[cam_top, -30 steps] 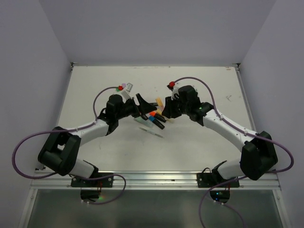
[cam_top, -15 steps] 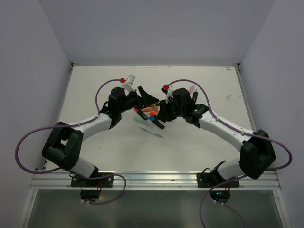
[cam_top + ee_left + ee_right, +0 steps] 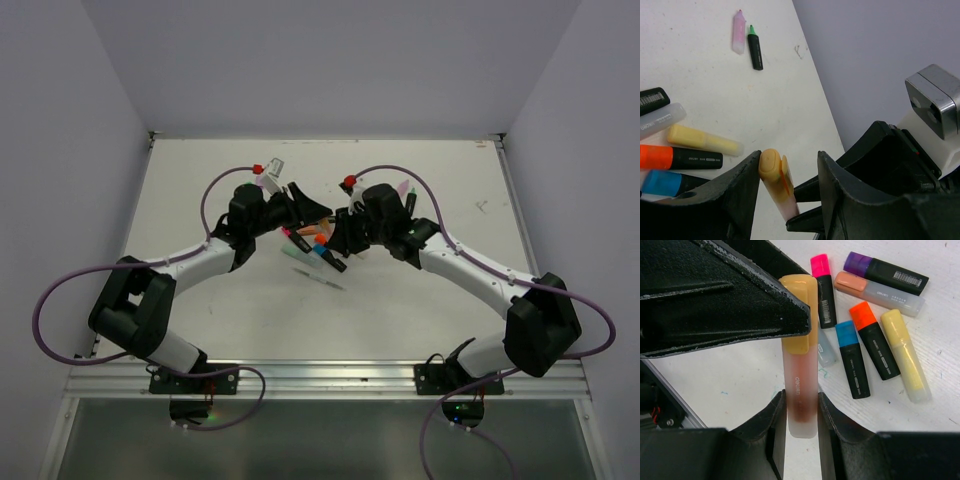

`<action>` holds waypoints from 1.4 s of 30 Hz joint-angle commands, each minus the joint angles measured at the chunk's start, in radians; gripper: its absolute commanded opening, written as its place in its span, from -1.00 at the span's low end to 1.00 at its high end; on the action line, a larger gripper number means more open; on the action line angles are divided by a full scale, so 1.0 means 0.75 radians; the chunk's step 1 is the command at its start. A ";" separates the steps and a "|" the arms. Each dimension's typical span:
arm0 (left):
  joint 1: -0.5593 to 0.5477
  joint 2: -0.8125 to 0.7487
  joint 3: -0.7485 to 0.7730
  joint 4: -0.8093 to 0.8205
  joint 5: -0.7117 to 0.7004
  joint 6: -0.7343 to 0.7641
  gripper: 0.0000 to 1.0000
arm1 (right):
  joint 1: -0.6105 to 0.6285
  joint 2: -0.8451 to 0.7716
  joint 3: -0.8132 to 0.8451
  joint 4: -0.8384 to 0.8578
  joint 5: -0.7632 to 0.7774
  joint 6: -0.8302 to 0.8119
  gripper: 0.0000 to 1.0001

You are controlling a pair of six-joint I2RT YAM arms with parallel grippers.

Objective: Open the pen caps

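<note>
my right gripper (image 3: 800,412) closed tight on the pale barrel (image 3: 801,385) of one highlighter, its orange cap (image 3: 799,345) at 12 o'clock from my fingers, my left gripper (image 3: 789,159) half open around this cap, one finger touching it, other pens (image 3: 880,352) at 2 o'clock on the table (image 3: 740,375)

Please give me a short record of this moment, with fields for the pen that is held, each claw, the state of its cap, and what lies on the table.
held pen: frosted barrel with orange cap
right claw: shut on the frosted barrel
left claw: open, fingers on either side of the orange cap, one touching it
cap state: on the barrel, not yet pulled off
table: several loose pens with coloured caps, lying close together
</note>
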 commanded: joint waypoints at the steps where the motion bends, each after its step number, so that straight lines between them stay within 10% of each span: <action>1: -0.016 -0.004 0.005 0.065 0.012 0.009 0.01 | 0.009 -0.020 0.056 0.084 -0.004 0.027 -1.00; 23: -0.040 0.002 -0.024 0.087 0.026 0.001 -0.21 | 0.011 -0.063 0.073 0.086 0.019 0.060 -1.00; 27: -0.040 0.013 -0.009 0.102 0.044 -0.003 -0.62 | 0.013 -0.075 0.064 0.090 0.015 0.064 -1.00; 28: -0.038 0.017 -0.007 0.108 0.050 -0.005 -0.99 | 0.015 -0.079 0.062 0.092 0.007 0.064 -1.00; 33: -0.040 0.000 0.001 0.112 0.071 -0.003 -1.00 | 0.013 -0.083 0.019 0.110 -0.004 0.066 0.16; 42: -0.040 -0.010 -0.069 0.273 0.134 -0.132 -1.00 | 0.015 0.005 0.019 0.188 -0.036 0.078 -0.10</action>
